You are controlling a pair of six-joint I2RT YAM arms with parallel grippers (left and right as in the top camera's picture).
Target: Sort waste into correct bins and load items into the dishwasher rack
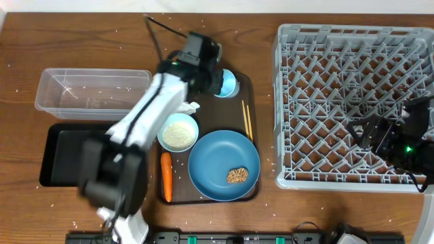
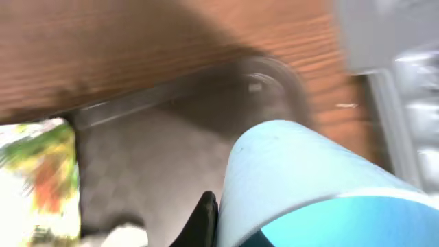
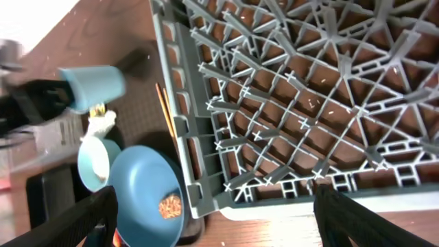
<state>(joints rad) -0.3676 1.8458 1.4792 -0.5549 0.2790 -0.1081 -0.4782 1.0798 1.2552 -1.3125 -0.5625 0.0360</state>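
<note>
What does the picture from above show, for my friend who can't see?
The left gripper is shut on a light blue cup over a brown tray holding a blue plate, rice bowl, carrot and chopsticks. A grey rack sits right of it, a clear tub and black tray left.

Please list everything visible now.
table: 1, wooden, underneath
rack: 1, grey, right
tub: 1, clear, left
bin tray: 1, black, beside tub
serving tray: 1, brown, centre
plate: 1, blue, on serving tray
food chunk: 1, brown, on plate
bowl: 1, pale, beside plate
carrot: 1, orange, beside plate
chopsticks: 2, wooden, beside plate
napkin: 1, white, beside bowl
wrapper: 1, yellowish, near napkin
cup: 1, blue, in left gripper
left gripper: 1, black, holding cup
right gripper: 1, black, above rack
</note>
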